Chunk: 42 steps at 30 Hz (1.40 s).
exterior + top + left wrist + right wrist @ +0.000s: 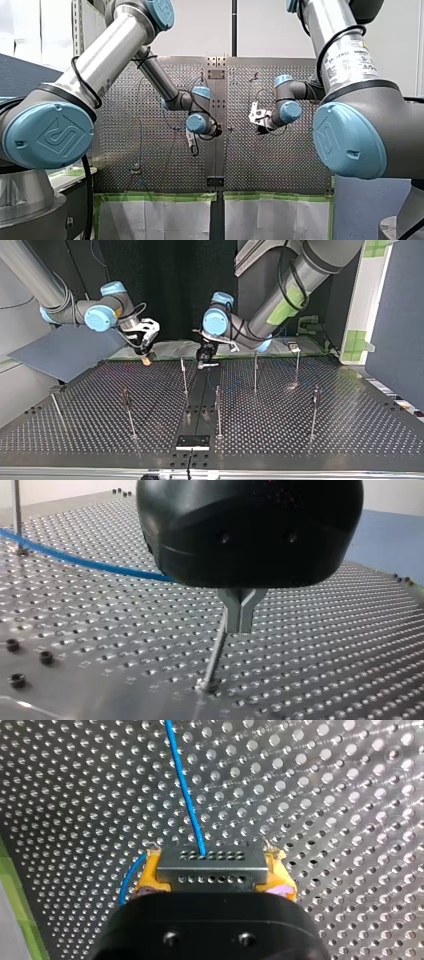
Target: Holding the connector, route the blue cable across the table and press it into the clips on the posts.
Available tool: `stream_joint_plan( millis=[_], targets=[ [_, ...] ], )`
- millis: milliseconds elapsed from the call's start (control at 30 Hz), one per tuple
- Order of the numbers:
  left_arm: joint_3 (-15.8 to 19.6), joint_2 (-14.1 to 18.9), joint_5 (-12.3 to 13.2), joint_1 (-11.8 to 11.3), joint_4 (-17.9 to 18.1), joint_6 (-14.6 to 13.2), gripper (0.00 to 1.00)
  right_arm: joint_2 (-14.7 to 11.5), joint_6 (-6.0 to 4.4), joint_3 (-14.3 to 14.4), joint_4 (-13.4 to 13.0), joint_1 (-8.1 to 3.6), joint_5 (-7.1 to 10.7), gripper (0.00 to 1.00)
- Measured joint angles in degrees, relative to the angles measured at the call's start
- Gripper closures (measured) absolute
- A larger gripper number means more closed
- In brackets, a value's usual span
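My right gripper point(212, 875) is shut on a grey metal connector point(210, 861), clamped between its yellow pads point(281, 869). The thin blue cable point(184, 785) leaves the connector and runs ahead over the perforated table. In the top view this gripper point(145, 358) hangs low near the table's far edge, at the left. My left gripper point(240, 629), black with metal fingers, is shut with nothing visible between the fingers. Its tips stand right beside a thin post point(215, 655). The blue cable point(75, 560) hangs above the table and passes behind this gripper's body. The left gripper point(205, 362) is near the table's middle.
Several thin upright posts stand across the table, among them one point(184, 375) by the left gripper, one point(255, 371) to its right and one point(218, 410) nearer the camera. A black plate point(192, 442) sits at the near edge. A grey board point(65, 350) leans at the left.
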<state>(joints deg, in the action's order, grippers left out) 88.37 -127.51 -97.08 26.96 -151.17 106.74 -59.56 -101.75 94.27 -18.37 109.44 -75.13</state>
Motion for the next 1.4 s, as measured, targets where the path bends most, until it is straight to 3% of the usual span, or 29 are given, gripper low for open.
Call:
stream_joint_plan(
  millis=[500, 567, 700, 733, 800, 867, 900, 967, 1100, 1167, 1200, 1233, 1400],
  targets=[
    [-7.4, -5.5, 1.3, -1.8, -6.2, 1.4, 0.98, 2.1, -0.12, -2.4, -0.6, -2.49, 0.82, 1.00],
    [-8.3, -5.7, 1.3, -1.9, -6.7, 1.5, 0.87, 2.3, -0.13, -2.7, -0.7, -2.69, 0.87, 1.00],
    [-10.3, -5.7, 1.2, -2.0, -7.2, 1.5, 0.82, 2.5, -0.14, -3.1, -1.0, -3.52, 1.05, 1.00],
    [-10.7, -5.7, 1.2, -2.0, -7.3, 1.5, 0.72, 2.5, -0.14, -3.2, -1.0, -3.71, 1.15, 1.00],
    [-11.6, -5.7, 1.2, -2.0, -7.5, 1.5, 0.68, 2.5, -0.13, -3.4, -1.0, -3.97, 1.54, 1.00],
    [-12.5, -5.7, 1.1, -2.0, -7.7, 1.5, 0.51, 2.5, -0.14, -3.6, -1.1, -4.15, 1.86, 1.00],
    [-12.9, -5.7, 1.1, -1.9, -8.0, 1.4, 0.51, 2.5, -0.12, -3.7, -1.1, -4.22, 2.04, 1.00],
    [-13.3, -5.7, 0.9, -1.8, -8.4, 1.1, 0.36, 2.5, -0.09, -3.8, -1.1, -4.34, 2.24, 1.00],
    [-13.6, -5.7, 0.2, -1.4, -10.1, 0.4, 0.27, 2.6, 0.00, -3.8, -1.1, -4.45, 2.64, 1.00],
    [-13.6, -5.7, 0.0, -1.3, -10.9, 0.2, 0.13, 2.6, 0.02, -3.8, -1.1, -4.46, 2.72, 1.00],
    [-13.6, -5.7, 0.0, -1.2, -11.5, 0.0, 0.13, 2.6, 0.04, -3.8, -1.1, -4.47, 2.76, 1.00],
    [-13.6, -5.7, 0.0, -1.1, -11.9, -0.1, 0.02, 2.6, 0.06, -3.8, -1.1, -4.48, 2.84, 1.00],
    [-13.6, -5.7, -0.4, -0.8, -14.3, -1.5, 0.00, 2.6, 0.10, -3.9, -1.1, -4.49, 3.34, 1.00]
  ],
)
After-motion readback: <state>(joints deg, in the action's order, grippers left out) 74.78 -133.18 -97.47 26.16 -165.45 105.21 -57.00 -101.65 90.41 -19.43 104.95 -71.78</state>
